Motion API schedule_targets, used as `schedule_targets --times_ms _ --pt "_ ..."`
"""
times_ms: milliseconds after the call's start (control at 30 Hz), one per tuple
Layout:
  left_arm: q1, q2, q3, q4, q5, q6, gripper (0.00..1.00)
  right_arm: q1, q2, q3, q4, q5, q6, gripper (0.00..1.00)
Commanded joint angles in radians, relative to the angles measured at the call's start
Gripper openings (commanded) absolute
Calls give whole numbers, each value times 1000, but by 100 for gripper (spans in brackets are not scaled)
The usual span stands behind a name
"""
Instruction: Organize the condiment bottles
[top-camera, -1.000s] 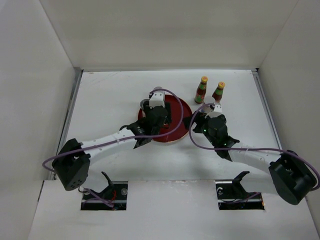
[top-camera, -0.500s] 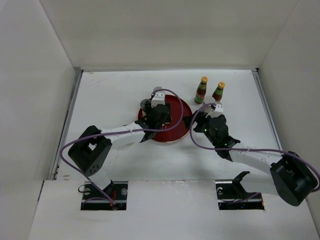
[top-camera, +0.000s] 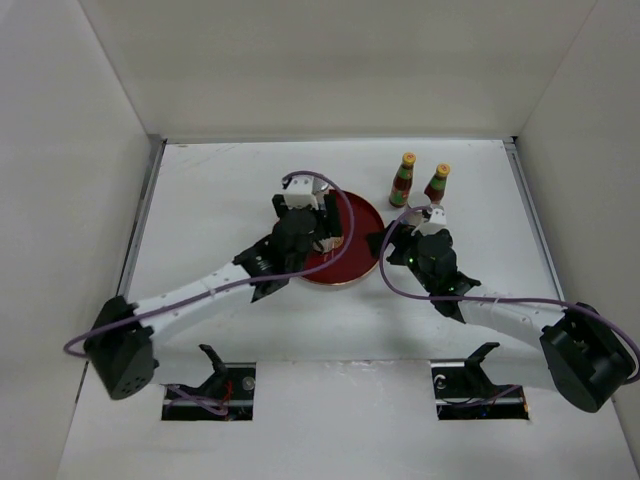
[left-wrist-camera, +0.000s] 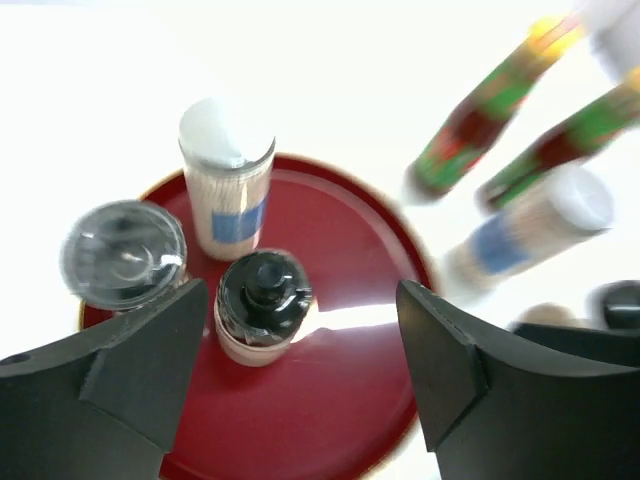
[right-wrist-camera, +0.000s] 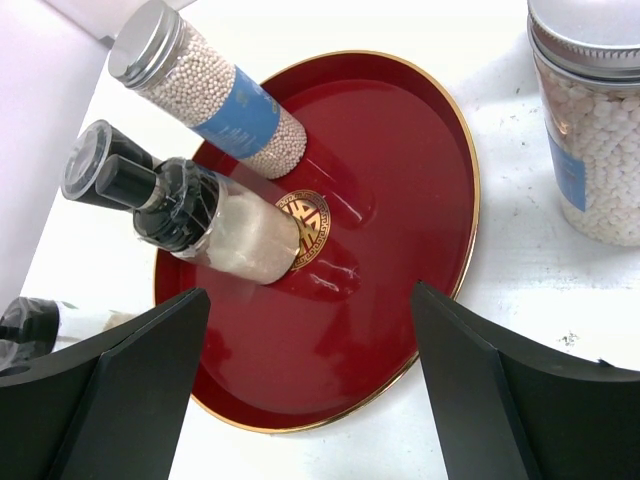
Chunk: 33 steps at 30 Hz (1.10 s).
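left claw (left-wrist-camera: 300, 298) stands open over the round red tray (left-wrist-camera: 330, 420). its two black fingers (left-wrist-camera: 130, 370) are open above a short black-lidded jar (left-wrist-camera: 262, 305). the left finger is well above the jar and does not touch it. that jar stands upright near the tray's middle and holds something pale. just behind it on the tray stands a silver-lidded jar (right-wrist-camera: 200, 90) with a blue label, full of small white beads. beside that one is a clear-lidded jar (left-wrist-camera: 122, 252) at the tray's left edge; its contents cannot be made out.

off the tray, a second bead jar (right-wrist-camera: 590, 120) with the same silver lid and blue label stands on the white table (top-camera: 220, 180), just beside the tray's right rim. further back, a first sauce bottle (top-camera: 402, 180) and a second sauce bottle (top-camera: 437, 184) stand side by side on the table. both are slim and red, with yellow caps and green labels.

the left arm (top-camera: 200, 290) stretches from its base at the near left diagonally forward, with its wrist over the tray's left half. the right arm (top-camera: 500, 310) runs from the near right toward the middle. the right claw (right-wrist-camera: 310, 295) is between the tray and the sauce bottles. it faces across the tray with its fingers spread wide and nothing between them.

plain white walls (top-camera: 330, 60) close in the table on three sides.
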Motion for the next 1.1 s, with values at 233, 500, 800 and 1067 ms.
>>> schedule_targets --times_ms 233,500,800,1067 --pt "46 -435 -98 -599 -192 -175 76 2 3 6 39 -5 6 89" --pt "164 -500 -189 -691 -56 -238 81 8 26 9 58 -28 14 90" --pt "208 -359 -241 -564 -42 -201 80 15 27 17 49 -45 8 91" --pt "225 -285 -250 -513 -42 -166 66 21 30 23 47 -43 -4 91"
